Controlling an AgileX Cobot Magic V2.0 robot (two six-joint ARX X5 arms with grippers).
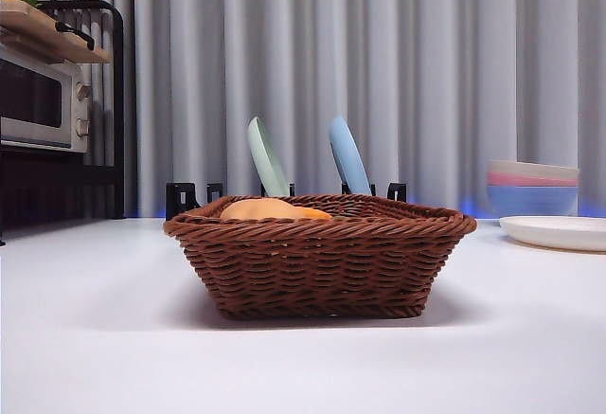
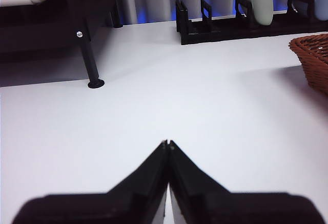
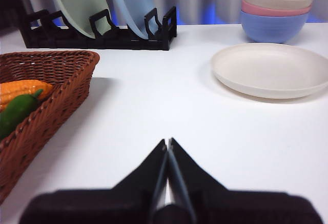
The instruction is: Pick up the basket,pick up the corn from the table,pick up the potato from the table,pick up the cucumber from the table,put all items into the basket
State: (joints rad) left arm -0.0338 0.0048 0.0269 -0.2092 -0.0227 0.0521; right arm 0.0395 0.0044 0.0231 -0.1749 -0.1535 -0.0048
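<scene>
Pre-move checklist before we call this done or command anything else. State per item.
1. Corn in the basket: ok, it lies inside by the right wrist view.
2. Cucumber in basket: ok, lying against the corn.
3. Potato in basket: ok by the front view, a tan lump showing over the rim; hidden from both wrist cameras.
4. Left gripper empty and away from the basket: ok, jaws shut on nothing, over bare table.
5. Right gripper empty: ok, jaws shut, beside the basket and not touching it.
6. Basket flat on the table: ok, level in the front view.
</scene>
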